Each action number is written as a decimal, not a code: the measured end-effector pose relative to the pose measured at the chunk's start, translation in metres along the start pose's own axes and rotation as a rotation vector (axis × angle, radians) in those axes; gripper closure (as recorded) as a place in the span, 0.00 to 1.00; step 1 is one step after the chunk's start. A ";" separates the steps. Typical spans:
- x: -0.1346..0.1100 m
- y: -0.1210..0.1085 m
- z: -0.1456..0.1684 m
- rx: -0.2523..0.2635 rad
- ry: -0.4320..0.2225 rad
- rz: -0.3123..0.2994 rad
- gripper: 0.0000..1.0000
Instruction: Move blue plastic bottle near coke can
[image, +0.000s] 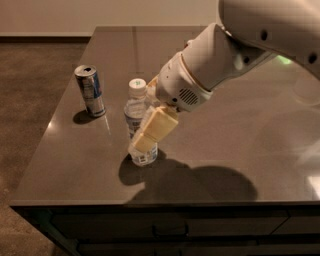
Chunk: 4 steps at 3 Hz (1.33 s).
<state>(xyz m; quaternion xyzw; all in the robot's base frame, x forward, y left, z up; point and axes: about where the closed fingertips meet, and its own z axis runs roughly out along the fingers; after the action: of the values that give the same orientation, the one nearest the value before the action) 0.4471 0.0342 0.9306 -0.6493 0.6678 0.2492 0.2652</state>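
Cream gripper (143, 144) against blue plastic bottle (134, 114)

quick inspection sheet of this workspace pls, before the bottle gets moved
surface: dark glossy table, reflections on top
job's things: blue plastic bottle upright near the front left; coke can not visible, possibly hidden behind the arm
clutter: slim blue-and-silver can upright, left of the bottle, apart from it
grippers: gripper at the bottle's lower body, arm reaching in from the right
cables: nothing seen
surroundings: brown floor at left, pale wall behind
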 end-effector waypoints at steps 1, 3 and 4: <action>-0.003 -0.009 0.001 0.010 -0.015 0.016 0.40; 0.006 -0.078 -0.044 0.180 -0.046 0.135 0.87; 0.013 -0.130 -0.080 0.307 -0.063 0.198 1.00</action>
<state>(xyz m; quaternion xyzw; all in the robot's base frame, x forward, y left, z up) 0.5743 -0.0340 0.9819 -0.5242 0.7501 0.1896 0.3559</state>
